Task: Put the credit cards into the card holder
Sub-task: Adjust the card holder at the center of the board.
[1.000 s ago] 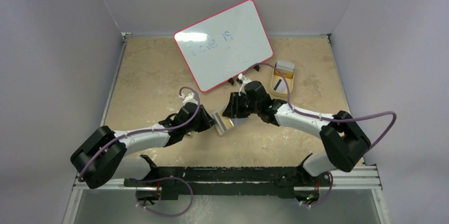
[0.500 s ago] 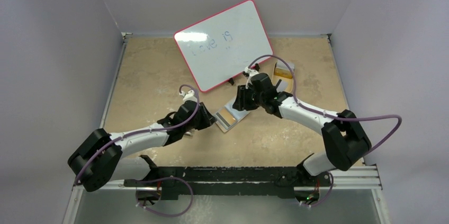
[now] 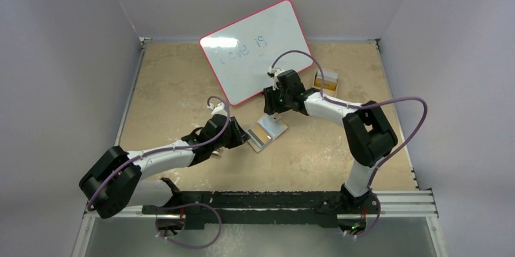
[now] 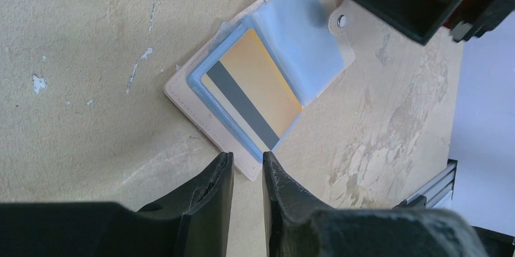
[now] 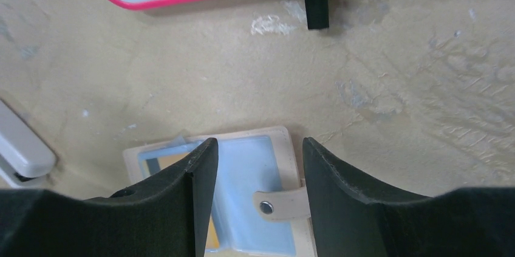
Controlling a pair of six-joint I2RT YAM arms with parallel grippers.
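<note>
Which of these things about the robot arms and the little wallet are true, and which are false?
1. The card holder lies open on the table. True.
2. An orange card with a dark stripe sits inside a clear sleeve in it. True.
3. The right pincer is squeezing a card. False: it is open and holds nothing, and hangs above the card holder.
4. The whiteboard has a blue rim. False: the rim is pink-red.
</note>
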